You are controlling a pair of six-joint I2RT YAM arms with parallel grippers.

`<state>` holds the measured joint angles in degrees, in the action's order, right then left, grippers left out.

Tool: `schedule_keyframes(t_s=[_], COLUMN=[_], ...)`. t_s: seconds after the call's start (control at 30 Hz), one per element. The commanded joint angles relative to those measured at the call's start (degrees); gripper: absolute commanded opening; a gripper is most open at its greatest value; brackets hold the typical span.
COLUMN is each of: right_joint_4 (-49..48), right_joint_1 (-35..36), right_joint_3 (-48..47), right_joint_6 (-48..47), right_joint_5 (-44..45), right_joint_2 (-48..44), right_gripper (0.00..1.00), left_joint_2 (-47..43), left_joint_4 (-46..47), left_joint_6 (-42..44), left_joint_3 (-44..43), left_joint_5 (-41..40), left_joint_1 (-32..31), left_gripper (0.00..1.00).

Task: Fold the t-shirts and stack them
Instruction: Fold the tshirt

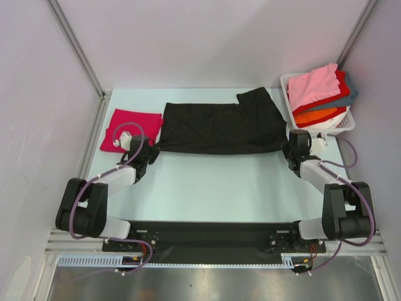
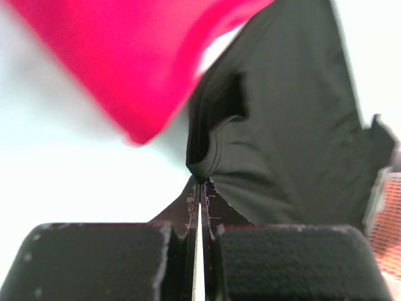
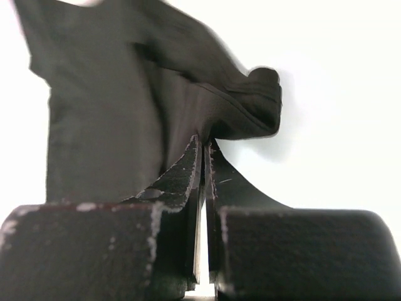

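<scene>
The black t-shirt (image 1: 219, 128) lies spread wide across the tabletop (image 1: 213, 182), stretched between the two sets of jaws, with one flap turned up at its far right corner. It looks part-folded at most: a long band, not yet a compact square.

Just beyond the left jaws, on their outer side, a magenta-red t-shirt (image 1: 130, 128) sits folded into a neat square. I judge that one finished and the start of the stack. Beyond the right jaws, a white basket (image 1: 348, 122) holds several more shirts in a loose pile, with a pink one (image 1: 313, 84) on top and an orange one (image 1: 316, 116) beneath. So the task is early: one shirt done, one in hand, and the basket's load yet to be folded and stacked.

The left jaws are pressed fully together, and their fingertips (image 2: 190, 200) pinch a small fold of the black shirt's edge (image 2: 282, 125) right at the tips. The magenta cloth (image 2: 138, 56) shows above and to the left of them, apart from the grip.

The right jaws are likewise closed tight. A bunched corner of the black shirt (image 3: 106, 113) is caught at their fingertips (image 3: 188, 169), and the rest of the cloth trails ahead and to the left of them.
</scene>
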<state>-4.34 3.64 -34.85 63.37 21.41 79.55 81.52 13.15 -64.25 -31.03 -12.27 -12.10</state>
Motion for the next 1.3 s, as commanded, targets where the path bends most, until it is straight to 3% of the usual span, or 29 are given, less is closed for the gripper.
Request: schedule_keyframes(t_s=[0.0,0.1,0.2,0.33,0.57,0.8,0.97,1.0,1.03,1.1,1.13,1.27], right_joint_4=[6.51,9.51,12.41,15.24,17.78,35.34,43.62,44.84,45.03,45.73,45.65,41.45], right_joint_1=[-0.30,-0.56,0.32,-0.21,-0.12,0.23,0.58,0.58,0.67,0.67,0.67,0.76], right_joint_3=[-9.50,-16.88,-17.45,-5.46,17.59,24.04,24.30,23.96,23.52,22.46,20.63,15.70], right_joint_6=[-2.11,-4.48,-4.14,0.42,6.14,5.53,5.53,5.62,5.27,4.66,4.04,-1.22], right_joint_5=[2.76,0.74,0.74,-1.36,-2.16,-3.65,-4.71,-4.80,-4.97,-4.02,-3.57,-1.81], right_joint_2=[-4.13,-6.33,-10.10,-14.67,-37.48,-59.38,-67.15,-67.59,-68.03,-67.51,-66.38,-61.82], right_gripper=[0.00,0.00,0.00,0.00,0.00,0.07,0.16,0.22,0.39,0.51,0.57,0.58], left_joint_2=[-5.57,-9.43,-14.71,-19.90,-28.59,-41.77,-53.10,-54.26,-55.14,-56.20,-56.20,-56.73], left_joint_4=[-4.61,-10.06,-12.62,-11.39,-10.86,-15.60,-22.00,-22.63,-23.16,-24.74,-26.84,-33.35], left_joint_6=[2.46,4.30,5.27,3.70,5.19,5.80,5.10,4.92,4.92,5.53,5.89,6.85], left_joint_3=[-6.58,-11.77,-11.43,-1.27,13.78,25.57,28.65,28.65,28.48,27.08,26.11,21.10], left_joint_5=[-2.06,-1.09,-2.14,-0.74,1.55,3.04,2.70,2.43,2.25,2.17,2.08,-0.20], left_joint_1=[2.07,3.74,3.84,3.84,3.84,3.84,3.84,3.75,3.75,3.75,3.75,3.75], left_gripper=[0.00,0.00,0.00,0.00,0.00,0.00,0.00,0.00,0.04,0.17,0.31,0.61])
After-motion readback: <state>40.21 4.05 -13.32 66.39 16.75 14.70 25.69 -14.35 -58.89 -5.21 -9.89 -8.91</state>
